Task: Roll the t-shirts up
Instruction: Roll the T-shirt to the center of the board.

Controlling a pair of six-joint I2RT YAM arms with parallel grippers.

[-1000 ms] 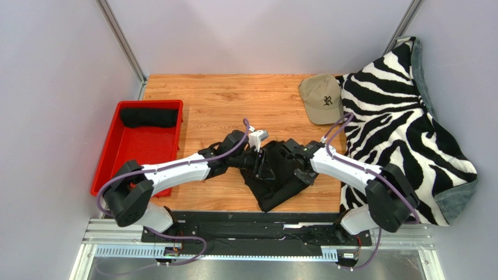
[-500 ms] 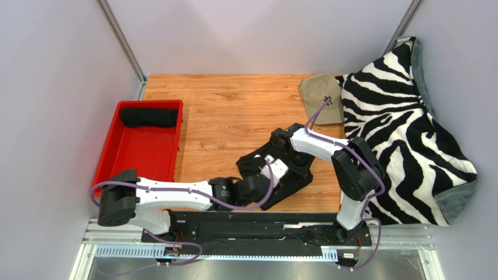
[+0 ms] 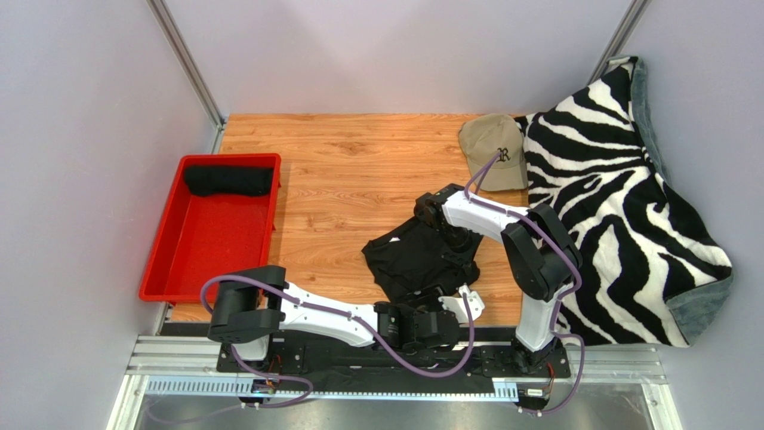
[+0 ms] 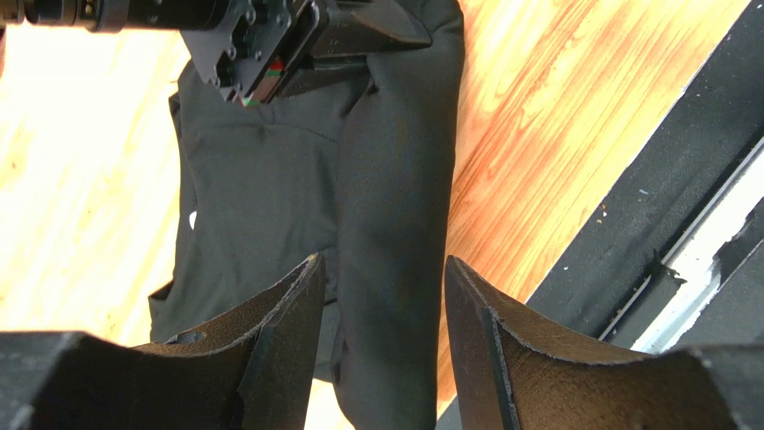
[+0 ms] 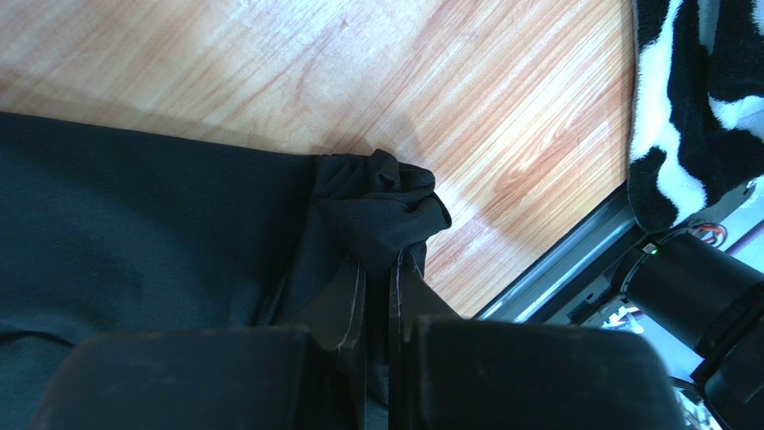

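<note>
1. Down at the near edge, I see my left arm stretched low along the front of the surface (image 3: 332,152), with its wrist reaching past the middle toward the right.
2. My left gripper (image 4: 381,269) stands spread. In its wrist view a long fold of the black t-shirt (image 3: 411,258) runs away from the gap between the two fingers. Neither finger is clamped on it, and I cannot tell whether the tips brush the cloth.
3. That black t-shirt lies rumpled on the wood, right of centre, with its near end close to the front edge of the surface.
4. My right gripper (image 5: 378,269) is pressed together, pinching a bunched knot of the shirt's fabric. The knot pokes out past the fingertips, with bare wood beyond it. From above, this gripper sits at the far right part of the shirt, and the arm is folded back sharply over it.
5. Off to the left sits a red tray (image 3: 211,246), well apart from the shirt. A rolled dark t-shirt (image 3: 228,181) lies along its far wall.
6. Farthest back on the right, a tan cap (image 3: 493,148) rests on the wood, its edge meeting a zebra-striped blanket (image 3: 619,188) that drapes over the right side.
</note>
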